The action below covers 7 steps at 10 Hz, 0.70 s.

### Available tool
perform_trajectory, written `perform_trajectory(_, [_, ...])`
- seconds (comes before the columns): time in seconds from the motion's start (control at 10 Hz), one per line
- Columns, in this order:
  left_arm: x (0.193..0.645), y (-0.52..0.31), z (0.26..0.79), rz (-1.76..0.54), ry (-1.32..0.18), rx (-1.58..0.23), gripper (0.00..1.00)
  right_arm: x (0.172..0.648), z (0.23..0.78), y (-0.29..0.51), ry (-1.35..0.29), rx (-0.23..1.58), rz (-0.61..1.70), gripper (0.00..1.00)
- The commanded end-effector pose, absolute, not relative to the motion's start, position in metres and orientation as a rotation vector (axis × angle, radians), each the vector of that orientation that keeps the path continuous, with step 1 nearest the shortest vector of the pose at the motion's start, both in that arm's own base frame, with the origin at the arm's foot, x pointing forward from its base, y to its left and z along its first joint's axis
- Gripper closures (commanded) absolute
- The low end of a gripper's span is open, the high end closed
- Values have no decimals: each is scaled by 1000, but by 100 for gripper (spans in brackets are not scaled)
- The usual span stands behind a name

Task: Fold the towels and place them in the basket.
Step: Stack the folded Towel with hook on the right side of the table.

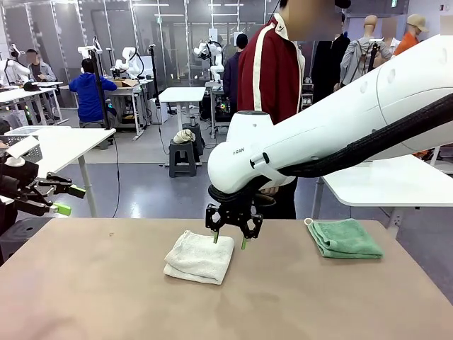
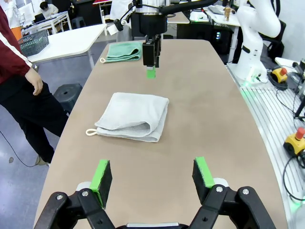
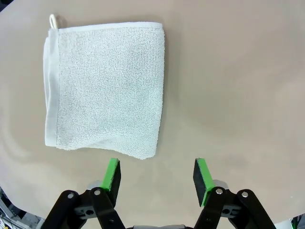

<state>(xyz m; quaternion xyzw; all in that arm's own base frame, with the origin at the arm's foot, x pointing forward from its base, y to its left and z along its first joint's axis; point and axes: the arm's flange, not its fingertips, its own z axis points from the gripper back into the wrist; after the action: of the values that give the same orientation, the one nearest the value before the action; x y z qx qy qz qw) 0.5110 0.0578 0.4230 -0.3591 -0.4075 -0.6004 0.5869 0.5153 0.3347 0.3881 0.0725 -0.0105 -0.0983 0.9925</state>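
Bright, even overhead light fills the room, and ceiling strips show at twelve o'clock in the front view. Shadows stay soft: a faint one lies under the cream-white towel (image 1: 199, 256), another below the right gripper (image 1: 230, 239). The left wrist view bends the table (image 2: 214, 119) edges outward at three and nine o'clock. Focus is sharp up close, and there is no strong glare.

A robotics lab: beyond the tan bench (image 1: 106, 283) stand rows of white tables (image 1: 180, 94) in an open hall with a grey floor and glass partitions, where people sit or stand at workstations. Emergency-stop buttons (image 2: 299, 133) and cables lie on a metal rail beside the bench
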Motion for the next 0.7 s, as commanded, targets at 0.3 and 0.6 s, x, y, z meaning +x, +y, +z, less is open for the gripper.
perform_trajectory(0.3, [507, 57, 425, -1401, -954, -830, 14, 515, 390, 334, -23, 137, -202, 23])
perform_trajectory(0.6, [507, 57, 425, -1401, -954, -830, 14, 518, 363, 344, -45, 181, -261, 22])
